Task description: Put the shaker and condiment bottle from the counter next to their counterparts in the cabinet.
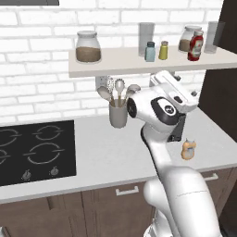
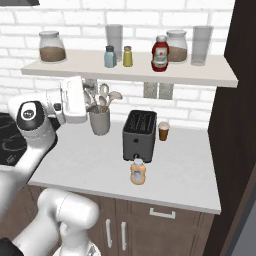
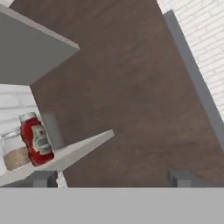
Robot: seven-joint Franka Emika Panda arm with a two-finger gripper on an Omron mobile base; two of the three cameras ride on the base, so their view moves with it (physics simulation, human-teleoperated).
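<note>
Matt cream shelf (image 2: 210,72), glossy red bottle (image 2: 160,54), dark wood panel (image 3: 131,96)

On the cabinet (image 2: 150,70) we see the shaker (image 2: 109,56) just left of the second shaker (image 2: 128,56), with the ketchup bottle (image 2: 160,54) further right. Below on the counter (image 2: 185,170), the condiment bottle (image 2: 138,172) stands just in front of the toaster (image 2: 139,135), the utensil holder (image 2: 100,121) to its left.

Shaker (image 1: 150,51) beside yellow-green shaker (image 1: 163,50)

The red bottle (image 3: 36,140) carries a white label, but its print is too blurred to read.
</note>
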